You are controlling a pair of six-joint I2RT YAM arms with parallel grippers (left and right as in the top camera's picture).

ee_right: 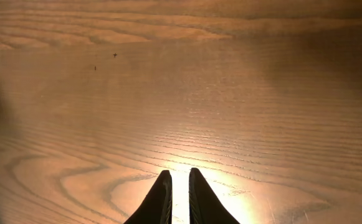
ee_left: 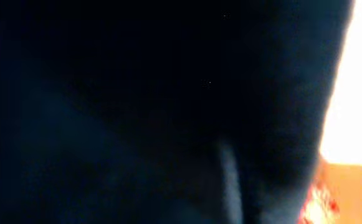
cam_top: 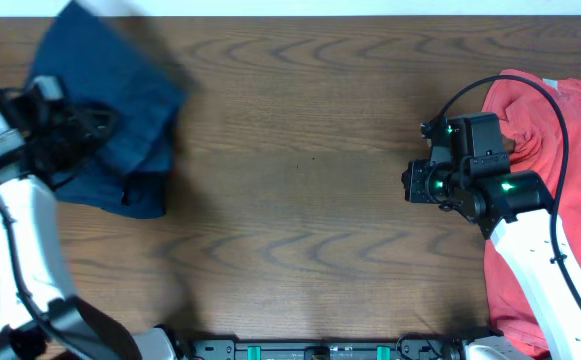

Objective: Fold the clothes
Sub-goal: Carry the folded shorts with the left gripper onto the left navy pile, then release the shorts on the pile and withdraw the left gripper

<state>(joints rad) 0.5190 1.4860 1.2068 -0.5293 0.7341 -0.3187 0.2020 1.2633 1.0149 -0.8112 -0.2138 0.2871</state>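
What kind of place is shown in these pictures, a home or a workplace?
Most likely a robotics test bench, not a home: a left arm and a right arm stand at a wood-grain table, with navy clothes at one end and a red garment at the other.

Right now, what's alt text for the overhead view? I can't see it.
Rumpled navy clothes lie at the left end of a wooden table, under the left gripper. A red cloth lies at the right edge, partly under the right arm.
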